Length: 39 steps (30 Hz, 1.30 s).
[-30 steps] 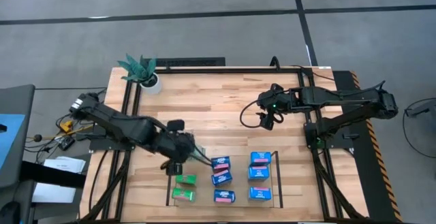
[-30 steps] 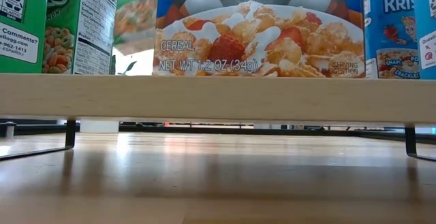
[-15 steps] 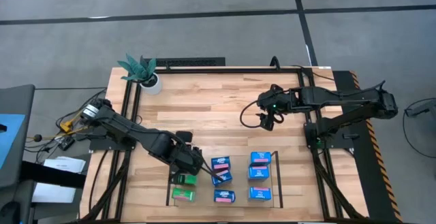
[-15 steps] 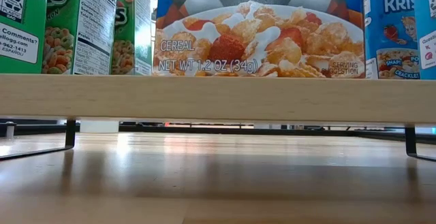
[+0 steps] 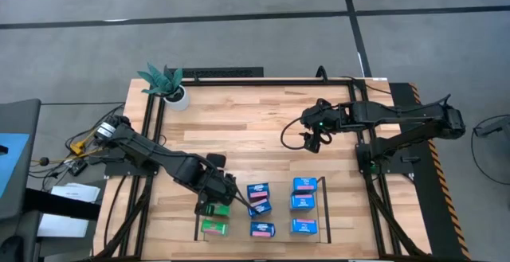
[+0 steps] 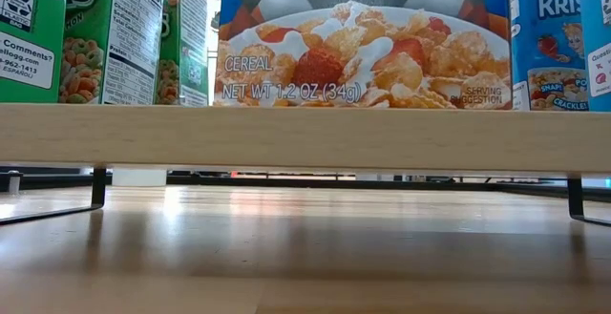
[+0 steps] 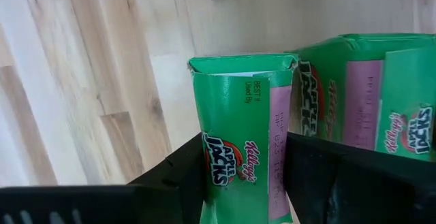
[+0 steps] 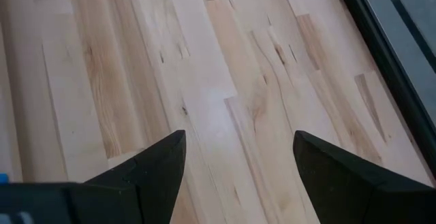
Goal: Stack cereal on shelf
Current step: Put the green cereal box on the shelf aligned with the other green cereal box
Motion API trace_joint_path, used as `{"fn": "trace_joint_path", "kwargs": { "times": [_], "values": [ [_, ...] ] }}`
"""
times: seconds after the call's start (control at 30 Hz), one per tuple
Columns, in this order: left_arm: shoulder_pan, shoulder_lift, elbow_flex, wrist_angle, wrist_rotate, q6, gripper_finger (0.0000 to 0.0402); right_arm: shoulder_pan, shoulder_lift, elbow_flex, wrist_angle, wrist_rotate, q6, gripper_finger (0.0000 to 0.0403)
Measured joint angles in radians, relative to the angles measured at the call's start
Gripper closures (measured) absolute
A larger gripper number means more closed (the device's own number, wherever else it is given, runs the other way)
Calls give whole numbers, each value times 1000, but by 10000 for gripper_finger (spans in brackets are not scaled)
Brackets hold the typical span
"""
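On shelf [image 5: 323,206]: left claw [image 7: 245,176] grips upright green cereal box [image 7: 238,129].

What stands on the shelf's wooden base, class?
On the shelf stand blue cereal boxes and green ones; the left gripper holds one green box, partly hiding it from above.

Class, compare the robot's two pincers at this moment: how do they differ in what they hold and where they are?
The left pincer is shut on a green cereal box; the right pincer is open and holds nothing. The left pincer is down at the shelf, beside another green box; the right pincer hangs over bare table, away from the shelf. Both are dark and two-fingered.
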Motion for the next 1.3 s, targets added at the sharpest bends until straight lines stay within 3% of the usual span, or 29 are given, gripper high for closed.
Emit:
{"fn": "trace_joint_path", "kwargs": {
  "times": [0.6, 0.8, 1.3],
  "values": [
    [3, 0, 0, 12, -21, 27, 253, 0, 0, 0, 0, 0, -1, 106],
    [16, 33, -15, 24, 29, 30, 253, 0, 0, 0, 0, 1, -1, 106],
    [23, 36, -12, 21, 37, 45, 253, 0, 0, 0, 0, 1, -2, 106]
  ]
}}
